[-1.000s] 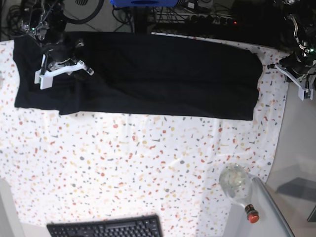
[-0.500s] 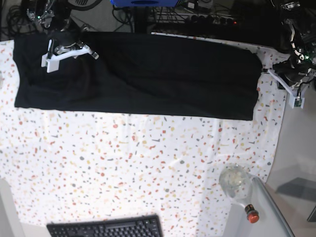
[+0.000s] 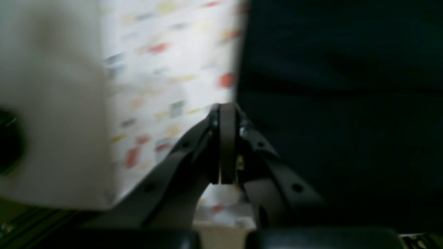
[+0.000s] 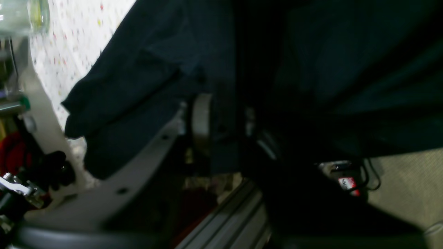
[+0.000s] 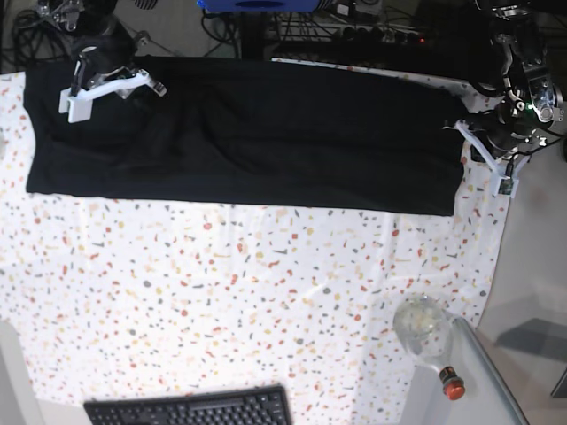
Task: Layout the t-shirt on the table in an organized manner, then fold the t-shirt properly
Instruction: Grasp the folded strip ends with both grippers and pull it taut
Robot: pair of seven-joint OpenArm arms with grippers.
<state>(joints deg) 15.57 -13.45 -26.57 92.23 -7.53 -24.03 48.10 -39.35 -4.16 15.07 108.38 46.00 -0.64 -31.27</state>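
Lying flat along far edge of table (image 5: 221, 292), t-shirt (image 5: 257, 133) folded into long black band, running left to right across most of speckled cloth. Near edge of band fairly straight, a few soft creases through the middle. Left end squared off near left table edge; right end stopping just short of right table edge, strip of speckled cloth showing beyond it.

Right gripper (image 5: 111, 84) over far-left corner of shirt, white fingers only slightly apart, closing. Right wrist view: dark fabric draped between and around the fingers (image 4: 202, 117), pads slightly apart with cloth in the gap, not pinched together; lifted or resting cannot tell.

Left gripper (image 5: 485, 159) at right end of shirt, just beside its edge, over bare speckled cloth. Left wrist view: pads pressed flat together, fully closed, nothing between them; shirt edge just to the right of fingertips, not touching as far as blur allows.

Glass bottle (image 5: 425, 332) with red cap lying at near-right, well apart from shirt. Black keyboard (image 5: 190, 409) at near edge, partly cut off.
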